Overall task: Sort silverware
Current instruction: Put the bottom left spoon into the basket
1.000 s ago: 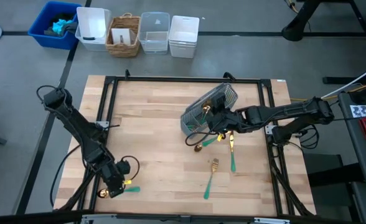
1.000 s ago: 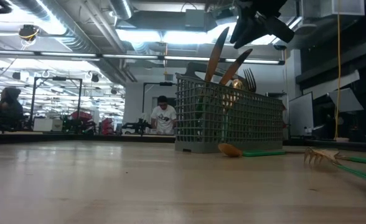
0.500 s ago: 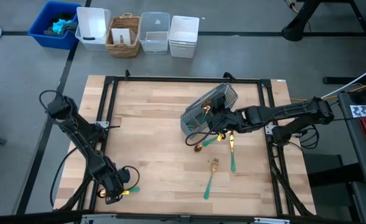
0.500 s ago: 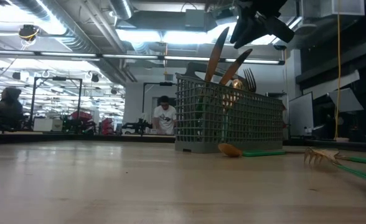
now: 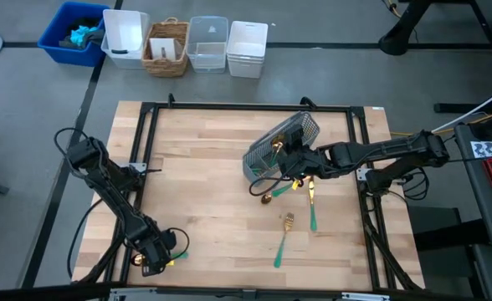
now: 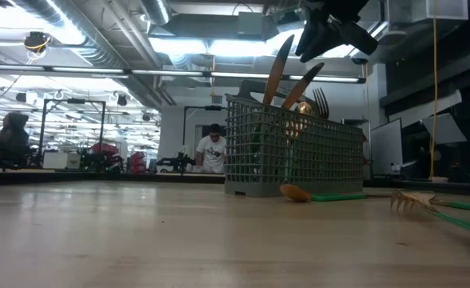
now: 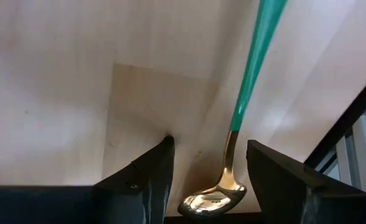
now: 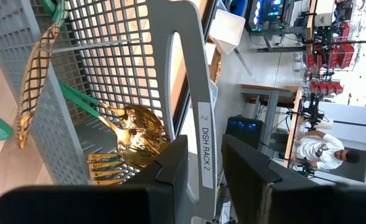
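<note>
The silverware has gold heads and teal handles. One spoon point(image 5: 176, 252) point(image 7: 248, 81) lies flat near the table's near left corner. My open left gripper point(image 5: 152, 255) point(image 7: 209, 143) is low over it, one finger on each side of its neck, apart from it. A fork point(image 5: 284, 232) and two more pieces point(image 5: 311, 201) point(image 5: 269, 194) lie flat on the right half. The grey mesh caddy point(image 5: 284, 142) point(image 6: 291, 160) stands there with several pieces in it. My right gripper point(image 5: 281, 159) point(image 8: 201, 146) point(image 6: 331, 36) is part open above it. My right gripper is clear of the caddy's top rim point(image 8: 198, 93), the strip labelled "DISH RACK 2". In the low view it comes from above. The caddy's bottom rests on the table.
A black frame point(image 5: 246, 107) runs around the wooden table. Beyond its far edge stand a blue bin point(image 5: 72, 33), a wicker basket point(image 5: 167, 48) and white and clear containers point(image 5: 248, 48). Bare wood lies between the two arms point(image 5: 204, 192). A person point(image 6: 212, 150) stands far back.
My left gripper has moved a little toward the table's near edge and now sits over the spoon. The right arm, the caddy and the other silverware have kept still.
</note>
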`<state>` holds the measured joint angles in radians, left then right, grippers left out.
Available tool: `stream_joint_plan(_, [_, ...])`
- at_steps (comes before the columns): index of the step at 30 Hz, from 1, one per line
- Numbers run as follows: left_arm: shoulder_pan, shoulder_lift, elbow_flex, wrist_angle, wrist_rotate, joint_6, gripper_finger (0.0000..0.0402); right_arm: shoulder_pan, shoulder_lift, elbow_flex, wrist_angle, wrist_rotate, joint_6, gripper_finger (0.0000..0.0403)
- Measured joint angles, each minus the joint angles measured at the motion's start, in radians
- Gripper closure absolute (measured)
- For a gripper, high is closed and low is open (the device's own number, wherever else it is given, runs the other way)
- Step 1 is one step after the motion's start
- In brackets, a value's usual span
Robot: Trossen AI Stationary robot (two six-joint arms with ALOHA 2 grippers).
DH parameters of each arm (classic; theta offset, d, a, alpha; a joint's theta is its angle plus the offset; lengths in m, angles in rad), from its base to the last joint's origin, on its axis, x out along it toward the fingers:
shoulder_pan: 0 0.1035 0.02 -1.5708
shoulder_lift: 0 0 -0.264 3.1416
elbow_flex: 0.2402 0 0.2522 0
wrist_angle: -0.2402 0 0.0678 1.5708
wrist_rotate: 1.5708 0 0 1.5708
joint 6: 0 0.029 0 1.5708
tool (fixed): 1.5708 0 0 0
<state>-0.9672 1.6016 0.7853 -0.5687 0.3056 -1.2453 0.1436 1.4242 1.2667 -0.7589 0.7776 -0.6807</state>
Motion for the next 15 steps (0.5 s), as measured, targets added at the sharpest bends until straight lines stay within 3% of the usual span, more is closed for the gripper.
stream_joint_plan(7, [-0.006,0.002,0.0,-0.031,0.009,-0.089,0.0228,0.0,0.0,0.0,0.001,0.0,0.0,0.0304])
stream_joint_plan(15, [-0.006,0.002,-0.002,-0.012,0.008,-0.091,0.0343,0.0,-0.007,0.0,0.003,0.0,0.024,0.0304])
